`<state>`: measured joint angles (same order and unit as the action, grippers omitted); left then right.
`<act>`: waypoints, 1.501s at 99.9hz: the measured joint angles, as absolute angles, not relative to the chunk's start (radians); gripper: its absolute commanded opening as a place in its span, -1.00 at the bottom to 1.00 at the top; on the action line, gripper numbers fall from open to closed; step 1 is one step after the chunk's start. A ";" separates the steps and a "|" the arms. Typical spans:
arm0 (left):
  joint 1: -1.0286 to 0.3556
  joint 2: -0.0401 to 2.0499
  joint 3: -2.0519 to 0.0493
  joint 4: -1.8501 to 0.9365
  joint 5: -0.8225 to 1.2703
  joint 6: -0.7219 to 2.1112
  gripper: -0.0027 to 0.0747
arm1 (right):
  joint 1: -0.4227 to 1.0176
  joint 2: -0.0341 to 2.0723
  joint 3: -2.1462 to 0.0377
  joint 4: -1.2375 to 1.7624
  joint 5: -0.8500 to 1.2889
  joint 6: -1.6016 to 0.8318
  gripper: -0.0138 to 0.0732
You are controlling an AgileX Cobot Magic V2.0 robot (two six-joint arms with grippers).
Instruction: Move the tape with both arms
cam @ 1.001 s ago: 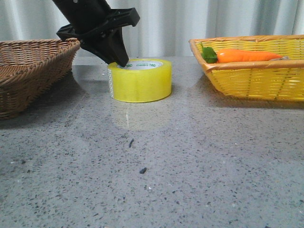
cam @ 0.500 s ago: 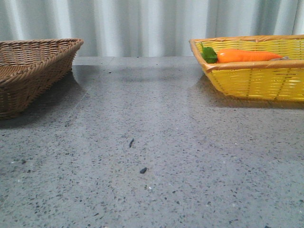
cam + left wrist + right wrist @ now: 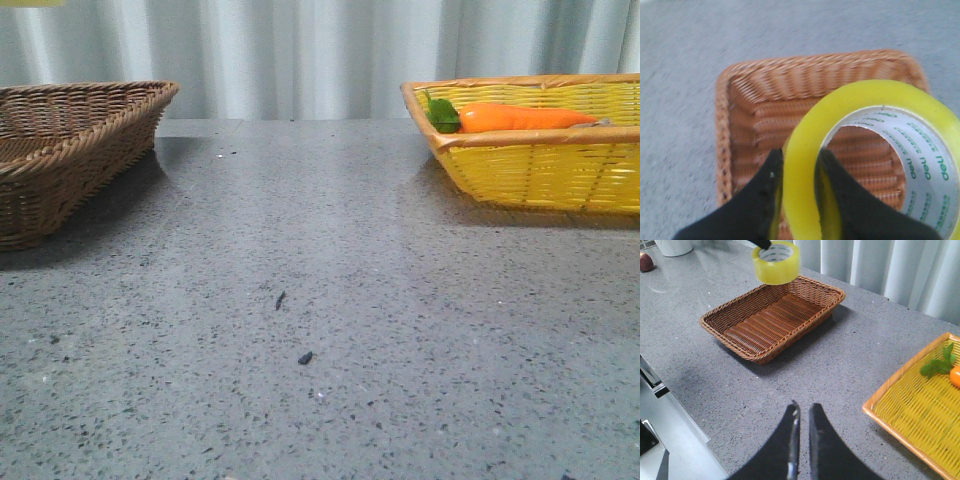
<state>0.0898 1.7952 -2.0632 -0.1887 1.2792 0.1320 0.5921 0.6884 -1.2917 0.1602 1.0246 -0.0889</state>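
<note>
L gripper [image 3: 799, 195] clamps tape [image 3: 875, 160] wall, 1 finger inside core, over basket [image 3: 770, 100]. R gripper [image 3: 801, 440] empty, near-closed. Probably light, stiff, slick; grip free rim.

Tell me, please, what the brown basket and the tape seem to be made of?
The brown basket looks like woven wicker or rattan, matte: ribbed strands and a braided rim show. The tape looks like glossy translucent yellow plastic film wound on a white, probably cardboard, core with green print.
</note>
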 measured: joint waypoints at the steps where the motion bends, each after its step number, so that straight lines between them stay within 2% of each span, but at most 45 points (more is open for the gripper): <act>1: 0.094 1.793 -2.060 -0.196 1.279 0.132 -0.98 | 0.592 0.688 -1.292 0.160 1.025 -0.089 -0.78; 14: 0.141 1.791 -1.989 -0.266 1.279 0.130 -0.97 | 0.592 0.688 -1.292 0.154 1.023 -0.089 -0.78; 19: 0.141 1.791 -1.964 -0.276 1.279 0.130 -0.90 | 0.592 0.688 -1.292 0.151 1.023 -0.089 -0.78; 29: 0.141 1.791 -1.925 -0.290 1.279 0.130 -0.48 | 0.592 0.688 -1.292 0.140 1.021 -0.089 -0.78; 36: 0.141 1.791 -1.915 -0.307 1.277 0.128 -0.03 | 0.592 0.688 -1.292 0.134 1.021 -0.089 -0.78; 41: 0.141 1.790 -1.915 -0.316 1.269 0.123 0.21 | 0.592 0.688 -1.292 0.131 1.021 -0.089 -0.78; 46: 0.141 1.789 -1.915 -0.326 1.263 0.113 0.37 | 0.592 0.688 -1.292 0.129 1.021 -0.089 -0.78; 49: 0.141 1.789 -1.915 -0.333 1.263 0.109 0.40 | 0.592 0.688 -1.292 0.129 1.021 -0.089 -0.78; 57: 0.141 1.788 -1.915 -0.361 1.263 0.102 0.29 | 0.592 0.688 -1.292 0.126 1.021 -0.089 -0.78; 69: 0.140 1.758 -1.915 -0.404 1.248 0.104 -0.22 | 0.592 0.673 -1.277 0.107 1.005 -0.089 -0.78; 76: 0.128 1.711 -1.915 -0.407 1.207 0.120 -0.44 | 0.592 0.632 -1.240 0.088 0.974 -0.089 -0.78; 81: 0.110 1.667 -1.915 -0.407 1.163 0.131 -0.51 | 0.592 0.588 -1.200 0.070 0.947 -0.089 -0.78; 99: -0.010 1.469 -1.915 -0.413 1.043 0.195 -0.54 | 0.592 0.352 -0.981 -0.027 0.816 -0.089 -0.78; 118: -0.222 1.270 -1.855 -0.328 1.011 0.233 -0.61 | 0.592 0.113 -0.766 -0.082 0.687 -0.089 -0.78; 135: -0.373 1.042 -1.561 -0.271 0.927 0.235 -0.76 | 0.592 -0.005 -0.678 -0.086 0.662 -0.089 -0.78; 150: -0.403 0.795 -1.207 -0.263 0.769 0.235 -0.94 | 0.592 -0.014 -0.652 -0.089 0.657 -0.089 -0.78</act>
